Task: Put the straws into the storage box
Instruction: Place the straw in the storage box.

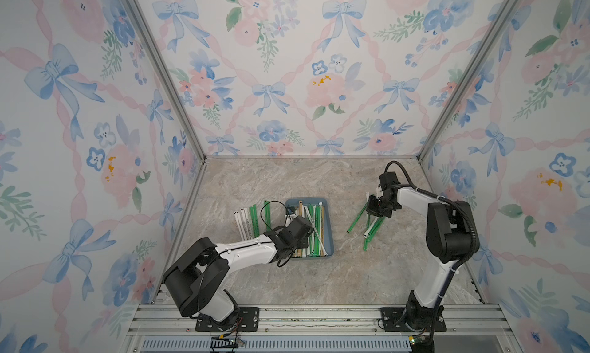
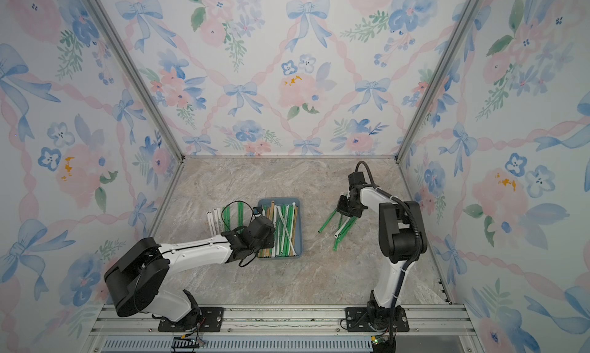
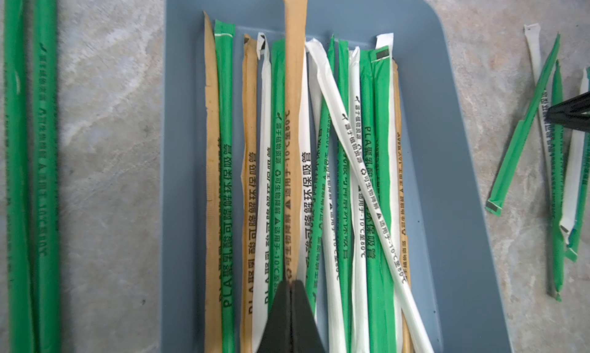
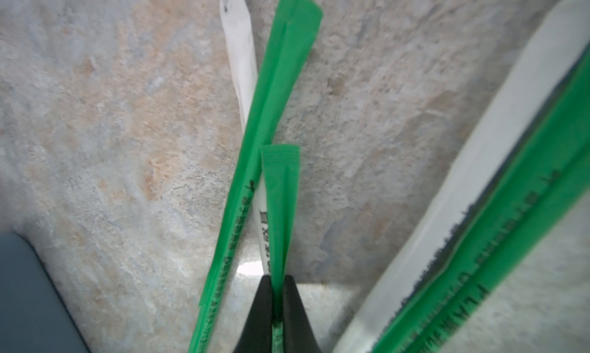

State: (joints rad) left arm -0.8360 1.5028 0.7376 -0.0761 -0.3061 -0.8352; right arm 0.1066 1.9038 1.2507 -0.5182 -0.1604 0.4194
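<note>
1. Green straw [image 4: 281, 207], pinched near its end in right hand [image 4: 277, 282], low over worktop [image 4: 111, 112]; more straws [image 1: 372, 230] loose beside.
2. Left hand [image 3: 292, 286] pinching tan straw [image 3: 295, 112] over box [image 3: 182, 144].
3. Light, bendy, slick; better held mid-length.

The straws [image 3: 223, 144] are green, white and tan, the storage box [image 3: 431, 150] slate-blue, the tabletop [image 3: 111, 144] marbled beige.

The right hand [image 4: 277, 282] pinches a green straw [image 4: 281, 188] over other straws [image 4: 265, 112] on the marbled tabletop [image 4: 111, 128]
</note>
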